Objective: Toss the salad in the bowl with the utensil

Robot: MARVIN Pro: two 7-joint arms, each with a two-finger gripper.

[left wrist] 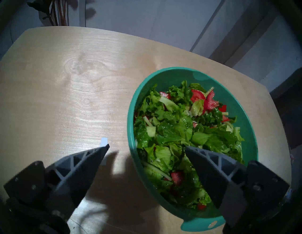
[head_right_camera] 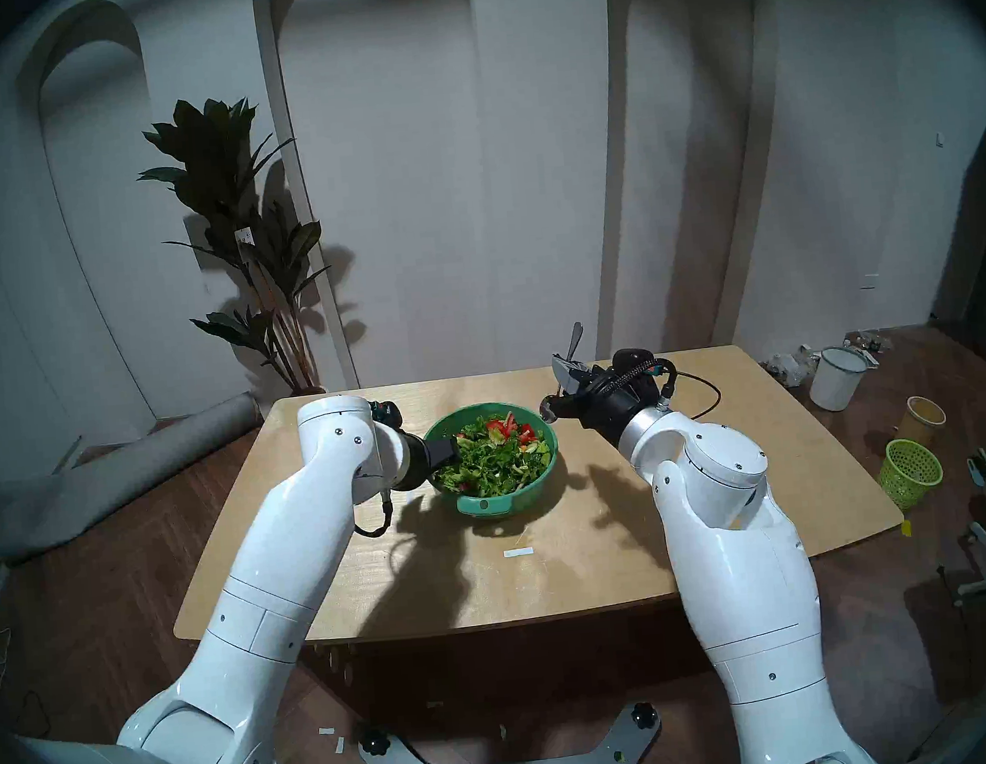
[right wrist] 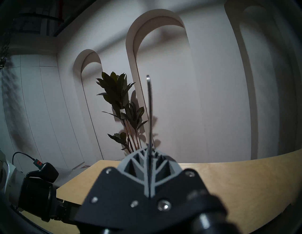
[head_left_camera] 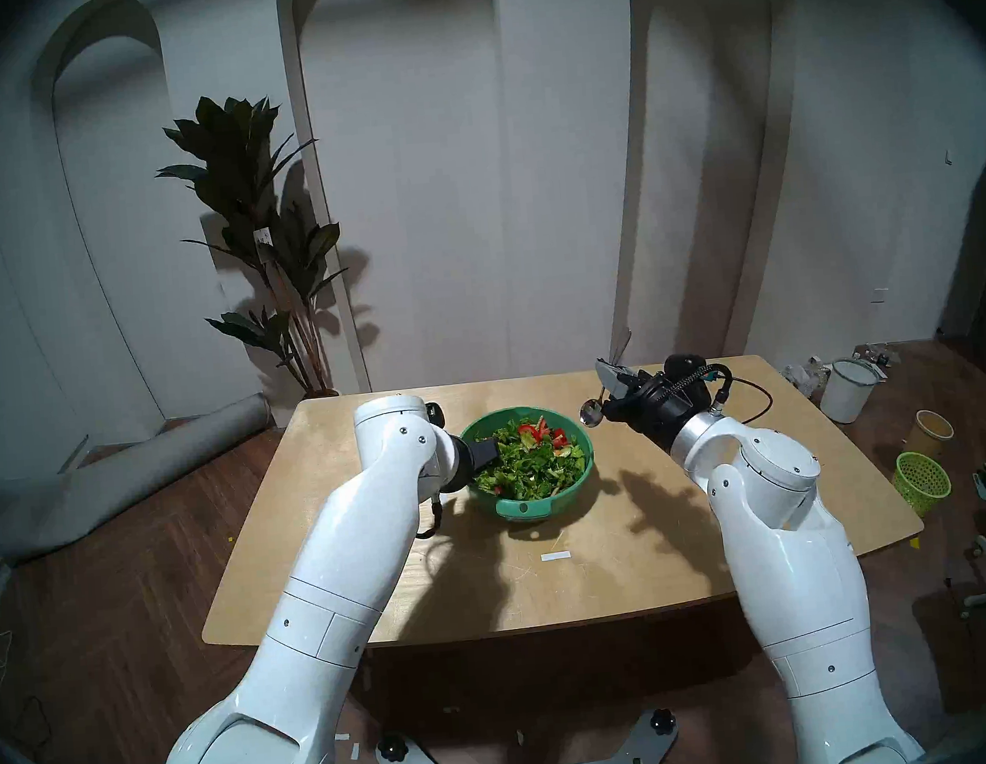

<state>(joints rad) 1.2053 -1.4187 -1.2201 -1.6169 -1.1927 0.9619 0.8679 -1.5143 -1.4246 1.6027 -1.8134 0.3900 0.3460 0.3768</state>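
The teal bowl (head_left_camera: 586, 442) (head_right_camera: 550, 433) (left wrist: 130, 114) sits mid-table, holding the salad (head_left_camera: 532, 458) (head_right_camera: 493, 458) (left wrist: 179, 127) of green leaves and red pieces. My left gripper (head_left_camera: 484, 452) (head_right_camera: 446, 453) (left wrist: 147, 147) is open and straddles the bowl's left rim, one finger over the table and the other over the salad. To the right of the bowl, above the table, my right gripper (head_left_camera: 610, 372) (head_right_camera: 566, 370) (right wrist: 147, 148) is shut on the metal spoon (head_left_camera: 590, 412) (head_right_camera: 549, 409) (right wrist: 149, 106). The spoon's handle points up and its round end hangs beside the bowl's right rim.
The wooden table (head_left_camera: 640, 567) carries a small white tape strip (head_left_camera: 554, 556) in front of the bowl. A potted plant (head_left_camera: 268, 243) stands behind. A white bucket (head_left_camera: 847, 392) and lime basket (head_left_camera: 922, 480) are on the floor, right.
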